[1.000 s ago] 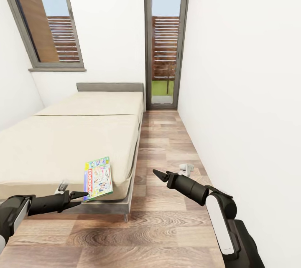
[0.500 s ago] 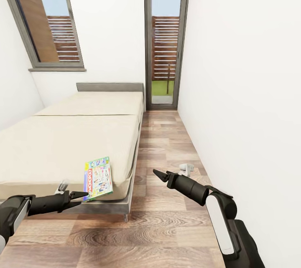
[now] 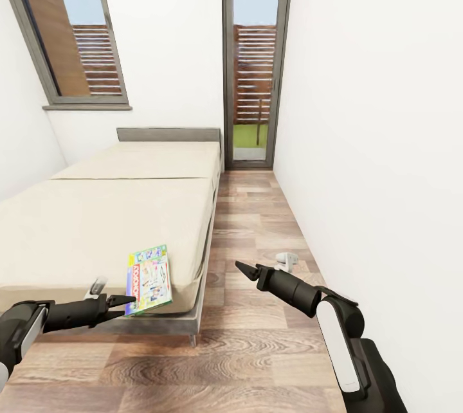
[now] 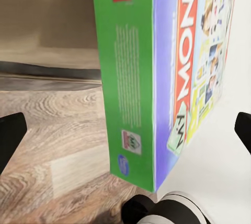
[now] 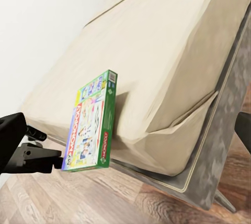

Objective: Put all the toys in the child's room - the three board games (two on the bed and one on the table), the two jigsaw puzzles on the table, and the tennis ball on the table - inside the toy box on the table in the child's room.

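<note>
- We are facing a narrow bedroom with white walls and a wood-plank floor (image 3: pixel 257 348) running toward a tall glass door (image 3: pixel 256 56) at the far end.
- The bed (image 3: pixel 116 220) is lying along our left side, its plain beige mattress stretching back to a grey headboard (image 3: pixel 168 134) under a slanted window (image 3: pixel 71 27).
- A board game (image 3: pixel 149 279), a thin flat box with a white and blue printed face and a green edge, is sitting at the near corner of the mattress, tilted and overhanging the bed's edge toward the floor. In the right wrist view the same box (image 5: pixel 91 124) is leaning out past the mattress corner above the grey bed frame.
- Our right arm is reaching forward over the floor at the right, well apart from the bed. Its right pincer (image 3: pixel 243 267) is hanging in the air with nothing in it; we cannot tell whether its fingers are apart or together.
- Our left arm is reaching in low from the left. Its left pincer (image 3: pixel 126 301) is sitting just beside the lower edge of the box. In the left wrist view its two dark fingertips (image 4: pixel 10 135) are standing wide apart at either side of the box (image 4: pixel 157 77), which is filling the gap between them without either tip touching it.
- A small white part (image 3: pixel 287 261) is mounted at the wrist of our right arm, like the one on our left arm.
</note>
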